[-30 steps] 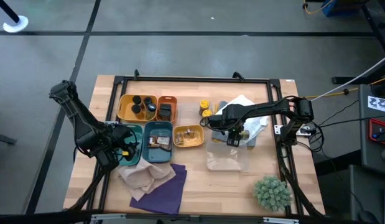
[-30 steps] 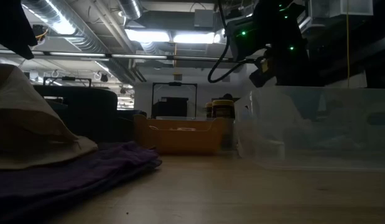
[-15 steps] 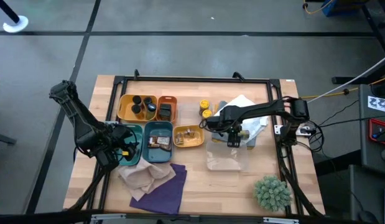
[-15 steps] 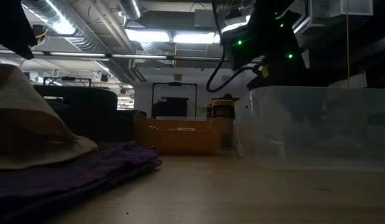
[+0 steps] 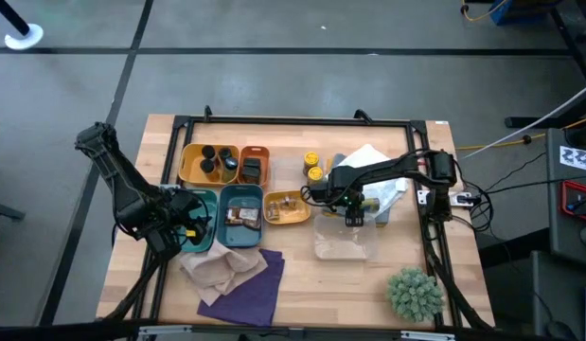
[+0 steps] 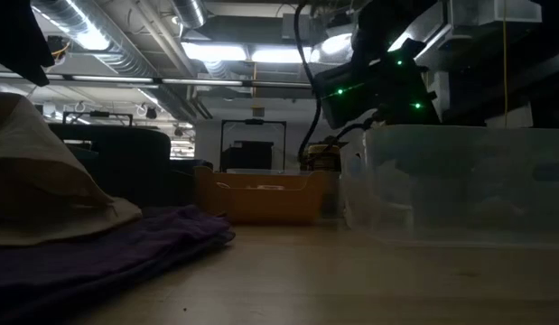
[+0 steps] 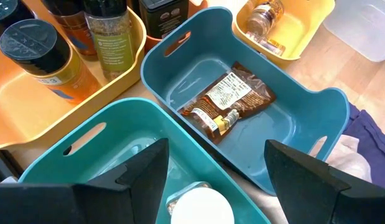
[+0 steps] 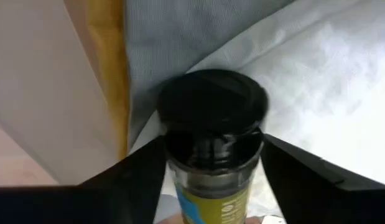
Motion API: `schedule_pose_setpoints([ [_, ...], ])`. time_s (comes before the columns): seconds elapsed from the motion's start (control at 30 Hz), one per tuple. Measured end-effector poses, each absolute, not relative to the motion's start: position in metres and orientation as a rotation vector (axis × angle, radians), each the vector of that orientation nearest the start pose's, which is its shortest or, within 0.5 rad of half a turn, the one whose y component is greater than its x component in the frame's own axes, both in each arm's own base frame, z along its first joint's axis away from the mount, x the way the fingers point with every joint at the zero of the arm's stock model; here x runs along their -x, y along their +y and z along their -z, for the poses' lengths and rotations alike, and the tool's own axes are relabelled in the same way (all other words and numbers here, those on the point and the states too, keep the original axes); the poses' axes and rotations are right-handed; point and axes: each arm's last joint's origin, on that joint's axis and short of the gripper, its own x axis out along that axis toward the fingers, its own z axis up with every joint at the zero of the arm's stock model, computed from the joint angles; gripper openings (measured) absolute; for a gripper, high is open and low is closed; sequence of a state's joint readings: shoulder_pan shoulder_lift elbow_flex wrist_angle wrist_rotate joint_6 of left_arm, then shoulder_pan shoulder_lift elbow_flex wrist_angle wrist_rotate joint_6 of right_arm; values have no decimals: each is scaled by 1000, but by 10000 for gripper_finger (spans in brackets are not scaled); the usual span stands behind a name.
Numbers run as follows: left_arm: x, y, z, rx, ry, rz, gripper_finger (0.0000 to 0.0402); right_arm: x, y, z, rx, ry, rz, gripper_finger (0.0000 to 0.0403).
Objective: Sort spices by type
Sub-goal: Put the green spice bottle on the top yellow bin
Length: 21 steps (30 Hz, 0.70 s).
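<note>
**A:** What sits in the trays?

**B:** At the table's left half, a yellow tray (image 5: 196, 163) holds upright black-capped bottles (image 5: 208, 154). The orange tray (image 5: 255, 164) beside it holds a dark jar (image 5: 250, 170). In front of them stand two teal trays: the left one (image 5: 205, 232) has a white-capped jar (image 7: 199, 206) in it, the middle one (image 5: 241, 213) a brown packet (image 7: 226, 102). A small yellow tray (image 5: 287, 207) next to these holds a jar lying on its side (image 7: 265, 17). Two yellow-capped jars (image 5: 313, 167) stand loose on the wood behind it. A clear bin (image 5: 347, 244) sits farther right, with a green plant (image 5: 414, 292) near the front corner and cloths (image 5: 236, 275) at front left.

**A:** And the arms?

**B:** The left gripper (image 7: 212, 163) hangs over the left teal tray, fingers spread wide and holding nothing. The right arm reaches in from the table's right edge, bent low across a white cloth (image 5: 373, 161). The right gripper (image 8: 211, 163) points down at the clear bin's back edge, its fingers flanking a black-capped jar (image 8: 212, 138) with a yellow label. The fingers sit against the jar's sides; I cannot tell whether they actually clamp it.
</note>
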<state>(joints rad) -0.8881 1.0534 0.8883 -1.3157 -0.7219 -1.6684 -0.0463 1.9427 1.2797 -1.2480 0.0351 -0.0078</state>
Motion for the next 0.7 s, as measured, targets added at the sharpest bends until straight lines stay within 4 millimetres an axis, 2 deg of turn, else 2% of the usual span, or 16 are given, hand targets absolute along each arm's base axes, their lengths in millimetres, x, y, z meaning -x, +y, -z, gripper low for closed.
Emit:
schedule_pose_setpoints([
  [0.2,-109,-104,-263,459,756,-642,249,-313,-16,-155,2,1914,53,189],
  [0.33,-109,-104,-263,459,756,-642,249,-313,-16,-155,0,1918,54,191],
  [0.53,-109,-103,-263,456,746,-643,249,-312,-16,-157,0,1932,54,227],
  [0.7,-110,-102,-264,428,675,-648,249,-317,-16,-172,1,1946,55,214],
])
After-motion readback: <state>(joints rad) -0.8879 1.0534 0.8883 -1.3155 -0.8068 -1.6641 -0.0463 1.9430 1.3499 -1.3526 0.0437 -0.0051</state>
